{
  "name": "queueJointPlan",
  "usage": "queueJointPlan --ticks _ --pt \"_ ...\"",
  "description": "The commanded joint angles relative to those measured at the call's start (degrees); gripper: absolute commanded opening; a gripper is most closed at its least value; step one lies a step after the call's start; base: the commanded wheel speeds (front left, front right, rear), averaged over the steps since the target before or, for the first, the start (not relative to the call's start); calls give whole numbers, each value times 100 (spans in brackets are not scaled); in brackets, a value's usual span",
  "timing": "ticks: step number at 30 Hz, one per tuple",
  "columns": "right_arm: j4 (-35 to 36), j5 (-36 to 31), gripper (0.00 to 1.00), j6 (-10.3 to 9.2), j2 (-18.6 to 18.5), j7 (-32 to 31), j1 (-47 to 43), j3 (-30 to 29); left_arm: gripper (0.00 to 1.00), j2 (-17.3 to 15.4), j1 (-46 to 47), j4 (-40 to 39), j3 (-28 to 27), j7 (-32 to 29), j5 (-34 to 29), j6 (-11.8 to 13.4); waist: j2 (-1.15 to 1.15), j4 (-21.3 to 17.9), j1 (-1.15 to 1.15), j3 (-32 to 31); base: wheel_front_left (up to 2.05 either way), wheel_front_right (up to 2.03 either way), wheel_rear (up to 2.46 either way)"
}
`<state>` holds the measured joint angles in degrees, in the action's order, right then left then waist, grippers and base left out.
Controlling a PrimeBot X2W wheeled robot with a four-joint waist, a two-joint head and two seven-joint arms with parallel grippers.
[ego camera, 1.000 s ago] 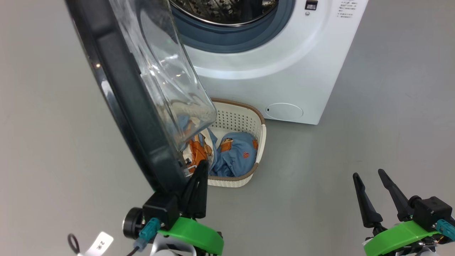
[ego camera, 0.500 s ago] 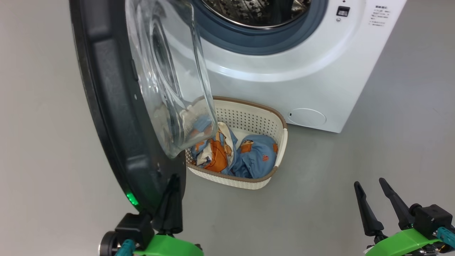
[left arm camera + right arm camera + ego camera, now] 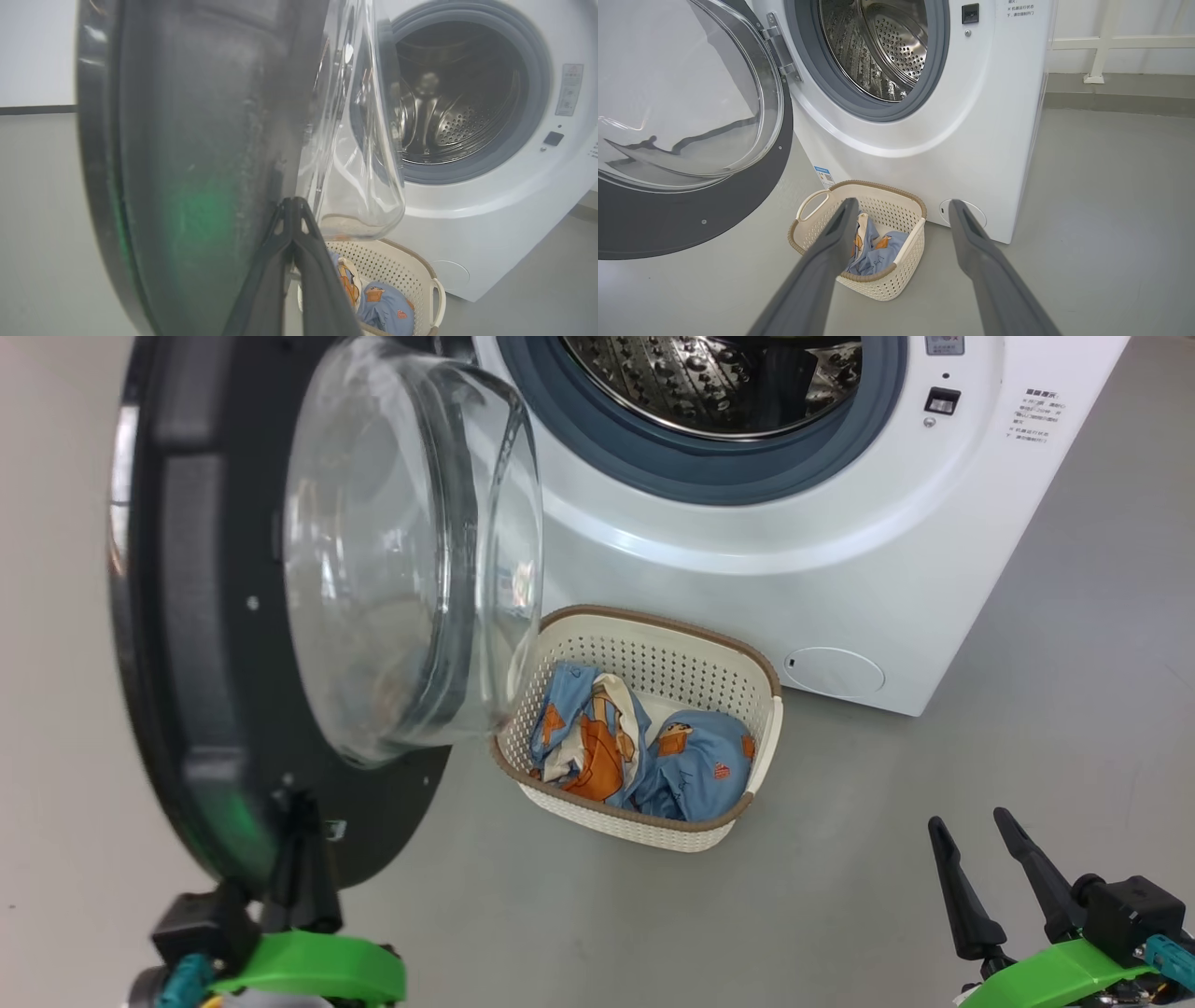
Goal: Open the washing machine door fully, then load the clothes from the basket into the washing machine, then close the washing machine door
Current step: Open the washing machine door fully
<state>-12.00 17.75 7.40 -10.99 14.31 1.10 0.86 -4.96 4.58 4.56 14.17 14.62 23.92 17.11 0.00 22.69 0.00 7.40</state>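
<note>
**Opening the door, last part of the swing.** The left gripper (image 3: 292,200) has its fingers pressed together with nothing between them. They lie against the inner face of the large round door (image 3: 187,616), which has a glossy black frame and a bulging clear-glass centre. In the head view the contact is at about 7 o'clock on that frame.

- **Push:** Press on the black frame, never the glass, and follow an arc about the metal hinge (image 3: 782,46) so the fingers do not slide off the rim.
- **Progress:** The door looks wide but perhaps not fully open, so carry on until it stops.
- **Machine:** The big white boxy washing machine (image 3: 840,569) shows its perforated steel drum (image 3: 728,383) uncovered.
- **Basket:** At 6 o'clock below the drum, on the grey floor (image 3: 840,896), stands the small cream perforated basket (image 3: 672,627). It holds the light blue cartoon-printed clothes (image 3: 644,756).
- **Right gripper:** The right gripper (image 3: 967,817) is at 4 o'clock with its fingers spread and empty, well apart from the basket.
</note>
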Motion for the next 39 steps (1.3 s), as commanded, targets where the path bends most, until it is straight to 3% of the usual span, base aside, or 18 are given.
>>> queueJointPlan --ticks 1,8,16,39 --pt "143 19 100 9 -89 69 -27 132 0 -214 218 -36 -459 38 72 41 0 6 0 7 0 0 0" --pt "340 -55 100 9 -181 69 50 208 0 -375 480 290 -1001 38 116 -30 0 40 0 153 0 0 0" --pt "610 -138 100 9 -255 69 86 405 0 -274 655 389 -1381 38 11 -127 0 196 0 219 0 0 0" --pt "939 -2 100 9 -686 -64 271 869 0 -326 1591 1381 -2459 38 -284 -744 0 305 0 650 0 0 0"
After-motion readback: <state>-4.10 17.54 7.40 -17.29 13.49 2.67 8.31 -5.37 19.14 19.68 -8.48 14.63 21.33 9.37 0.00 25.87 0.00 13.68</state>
